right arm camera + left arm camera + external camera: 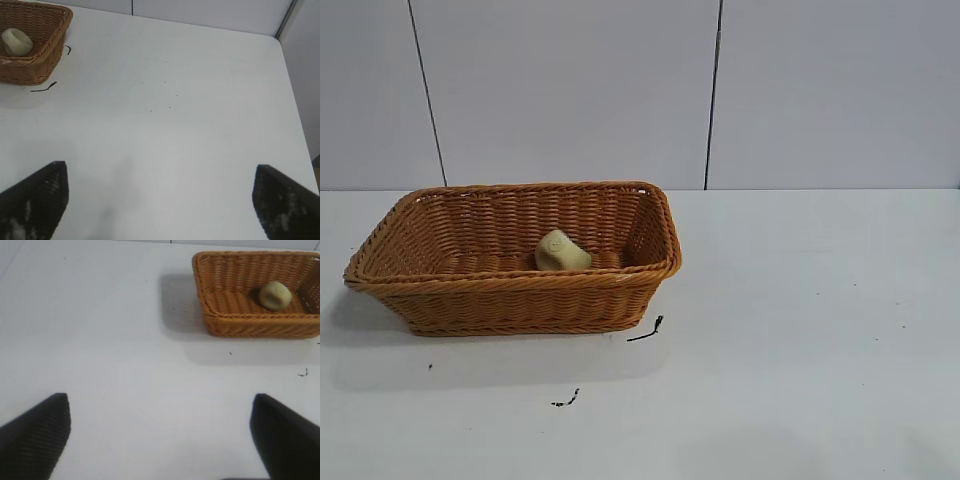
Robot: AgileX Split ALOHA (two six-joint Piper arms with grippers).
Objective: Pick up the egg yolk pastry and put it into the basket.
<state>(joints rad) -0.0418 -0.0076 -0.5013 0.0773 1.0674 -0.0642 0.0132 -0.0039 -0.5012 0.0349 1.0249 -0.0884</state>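
The egg yolk pastry (561, 252), a pale yellow-cream lump, lies inside the orange-brown wicker basket (510, 283) at the left of the table. Both wrist views show it there too: the pastry (275, 295) in the basket (250, 322), and the pastry (17, 42) in the basket (37, 65). My left gripper (160, 410) stands open over bare table, well away from the basket. Far from the basket, my right gripper (160, 175) is open with nothing between its fingers. Neither arm appears in the exterior view.
Two small black scraps (646, 331) (566, 400) lie on the white table near the basket's front corner. A grey panelled wall (720, 90) closes the back. The table's far edge (278, 45) shows in the right wrist view.
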